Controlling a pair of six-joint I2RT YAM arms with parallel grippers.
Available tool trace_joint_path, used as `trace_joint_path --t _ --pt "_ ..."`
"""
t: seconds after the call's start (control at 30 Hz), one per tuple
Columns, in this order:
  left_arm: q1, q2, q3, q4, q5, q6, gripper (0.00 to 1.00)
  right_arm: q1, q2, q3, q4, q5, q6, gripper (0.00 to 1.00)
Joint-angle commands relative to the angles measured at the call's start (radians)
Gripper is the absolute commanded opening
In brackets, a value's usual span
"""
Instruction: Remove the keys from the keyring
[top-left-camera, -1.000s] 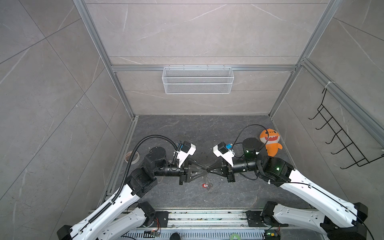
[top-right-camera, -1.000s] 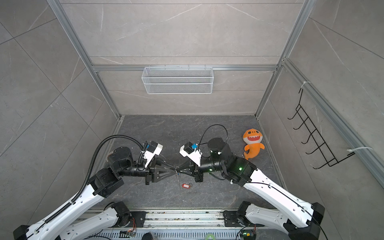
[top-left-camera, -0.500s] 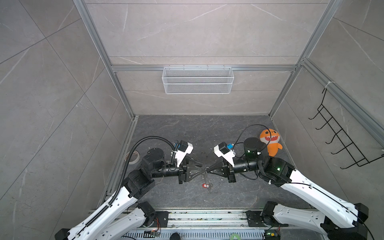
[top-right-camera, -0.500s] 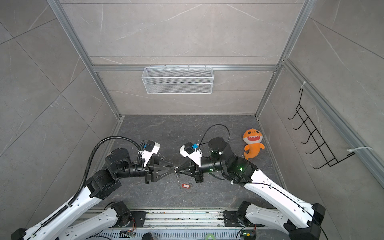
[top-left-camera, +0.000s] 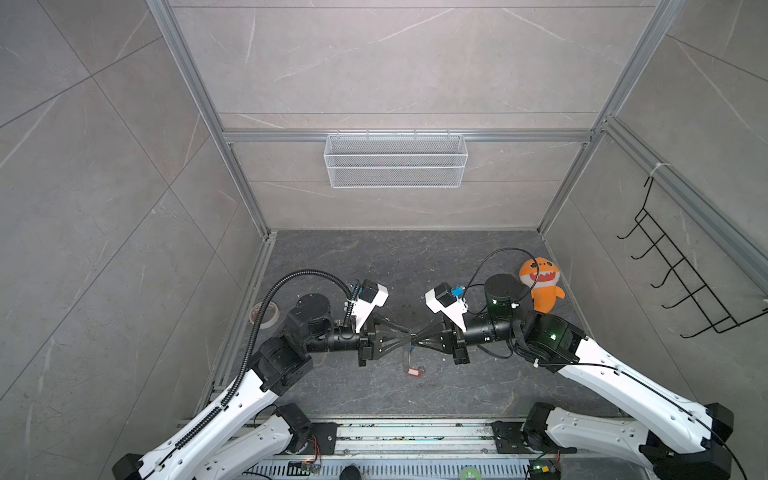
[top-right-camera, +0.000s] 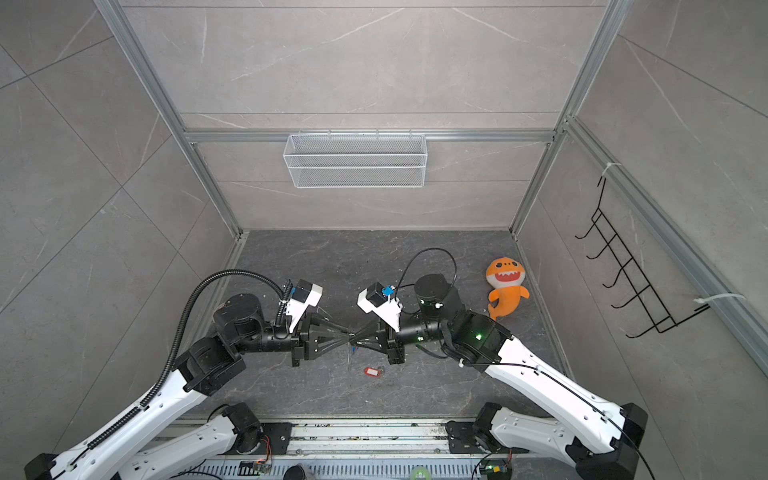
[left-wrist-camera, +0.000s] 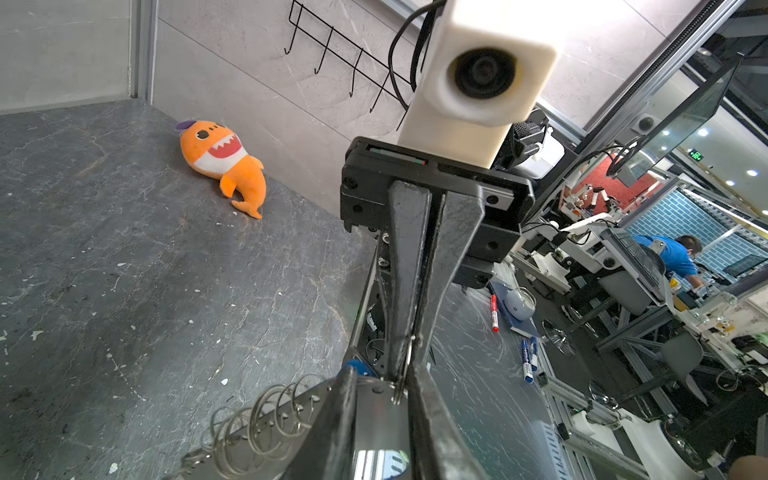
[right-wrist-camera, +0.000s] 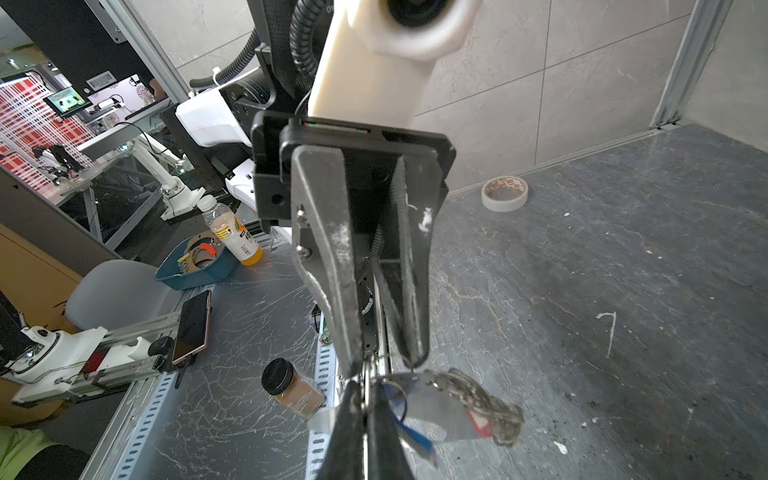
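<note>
Right fingers (left-wrist-camera: 409, 270) pinch the keyring (right-wrist-camera: 440, 409) by an end ring; left fingers (right-wrist-camera: 328, 257) narrow astride its plate, grip unclear; blue key (right-wrist-camera: 417, 441) dangles beneath, nearer the right arm.

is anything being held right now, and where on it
The keyring, held between both: left end effector grips its flat plate, right end effector pinches a small ring at the plate's edge.

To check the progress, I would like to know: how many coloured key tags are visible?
2. The red tag lies on the table, apart from the keyring. The blue tag hangs at the keyring, partly hidden. Others may be hidden.
</note>
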Motion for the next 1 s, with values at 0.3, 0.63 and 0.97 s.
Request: trace_joint_path --t 0.3,0.63,0.97 --pt "-0.002 -0.007 0.034 0.034 0.067 -0.001 0.19 0.002 0.006 0.0 0.035 0.031 0.016 0.0" --pt "-0.006 0.022 0.034 0.036 0.086 -0.006 0.07 0.002 0.011 0.002 0.046 0.051 0.03 0.0" --pt "-0.007 -0.026 0.033 0.007 -0.014 0.027 0.0 0.002 -0.01 -0.008 0.032 0.084 0.032 0.15"
